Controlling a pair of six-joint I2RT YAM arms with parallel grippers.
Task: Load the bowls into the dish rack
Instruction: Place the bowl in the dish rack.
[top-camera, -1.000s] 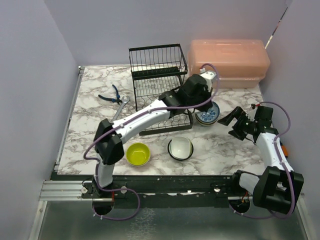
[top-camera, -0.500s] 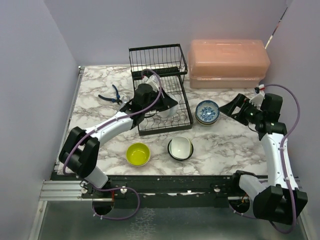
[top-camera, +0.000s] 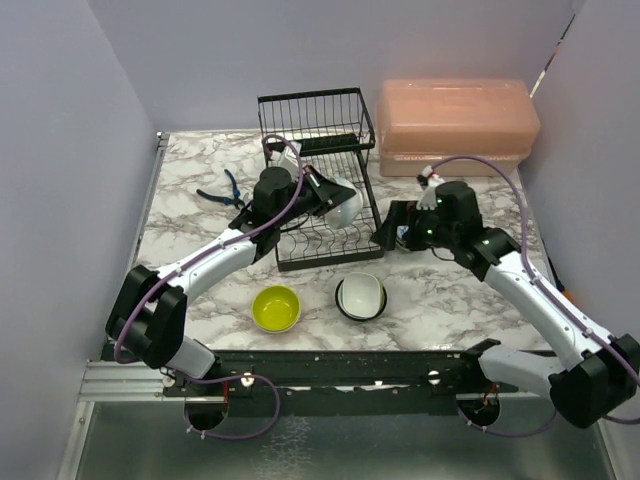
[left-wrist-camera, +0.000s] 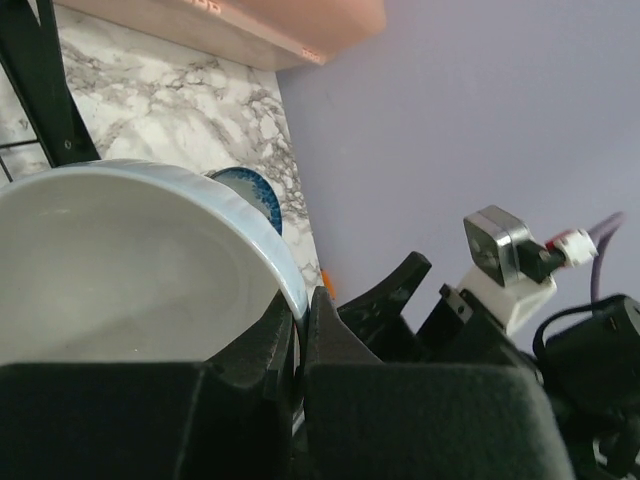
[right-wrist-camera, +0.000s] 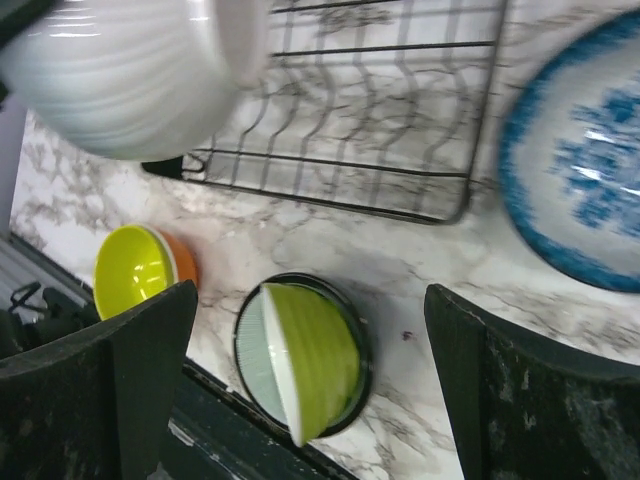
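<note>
Holding the white bowl by its rim in the clenched left gripper, dish rack just below; now swung in with the right gripper spread over the blue-patterned bowl, likely to take the white one next.

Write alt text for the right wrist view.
A white bowl hangs over the black dish rack, framed by the open right gripper. A blue-patterned bowl sits beside the rack; a yellow-green bowl and a dark-rimmed bowl lie on the marble table.
</note>
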